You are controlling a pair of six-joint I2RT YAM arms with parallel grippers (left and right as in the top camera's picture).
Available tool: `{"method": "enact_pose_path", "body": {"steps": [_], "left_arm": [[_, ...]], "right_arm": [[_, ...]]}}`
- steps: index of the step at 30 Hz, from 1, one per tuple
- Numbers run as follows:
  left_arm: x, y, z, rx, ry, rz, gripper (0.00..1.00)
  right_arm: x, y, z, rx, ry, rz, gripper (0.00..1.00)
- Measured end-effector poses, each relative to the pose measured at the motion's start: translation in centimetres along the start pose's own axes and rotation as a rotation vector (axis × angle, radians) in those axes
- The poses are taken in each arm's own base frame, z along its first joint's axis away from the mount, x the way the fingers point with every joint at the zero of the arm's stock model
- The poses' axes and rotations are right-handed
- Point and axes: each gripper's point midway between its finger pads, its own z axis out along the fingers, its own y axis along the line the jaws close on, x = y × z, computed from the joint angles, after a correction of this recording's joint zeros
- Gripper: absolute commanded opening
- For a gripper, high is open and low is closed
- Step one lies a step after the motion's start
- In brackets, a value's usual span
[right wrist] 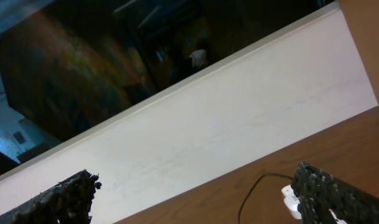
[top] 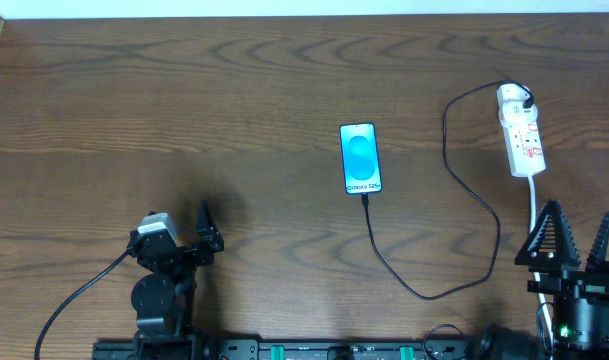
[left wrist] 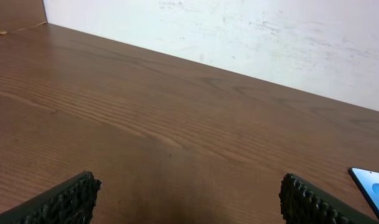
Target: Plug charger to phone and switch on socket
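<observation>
The phone [top: 360, 158] lies flat mid-table with its cyan screen lit; its corner shows in the left wrist view [left wrist: 373, 186]. The charger cable [top: 464, 185] runs from the phone's near end, loops right and up to its black adapter [top: 525, 101], which sits in the white socket strip [top: 521, 130] at the far right. The strip's end and cable show in the right wrist view [right wrist: 290, 198]. My left gripper [top: 206, 232] is open and empty near the front left. My right gripper [top: 581, 240] is open and empty at the front right, below the strip.
The strip's thick white cord [top: 534, 200] runs down toward the right arm. A white wall [left wrist: 251, 31] borders the table's far edge. A dark cable [top: 79, 295] trails from the left gripper's wrist camera.
</observation>
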Motion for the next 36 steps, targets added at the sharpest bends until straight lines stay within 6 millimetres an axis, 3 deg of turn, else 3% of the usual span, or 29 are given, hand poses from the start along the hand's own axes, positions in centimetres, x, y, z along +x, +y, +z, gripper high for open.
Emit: {"method": "enact_pose_path", "body": {"steps": [5,17,27,36], "left_arm": [[0.0,0.0,0.0,0.0,0.0,0.0,0.93],[0.0,0.0,0.0,0.0,0.0,0.0,0.94],[0.0,0.0,0.0,0.0,0.0,0.0,0.93],[0.0,0.0,0.0,0.0,0.001,0.0,0.93]], "right_arm": [[1.2,-0.4,0.4,-0.007,0.035,0.009,0.99],[6.9,-2.9,1.9,0.018,0.159,0.057,0.99],[10.9,-5.2,2.9,0.018,0.135,0.058,0.99],[14.0,-5.7,3.6,-0.009,0.148,0.066,0.99]]}}
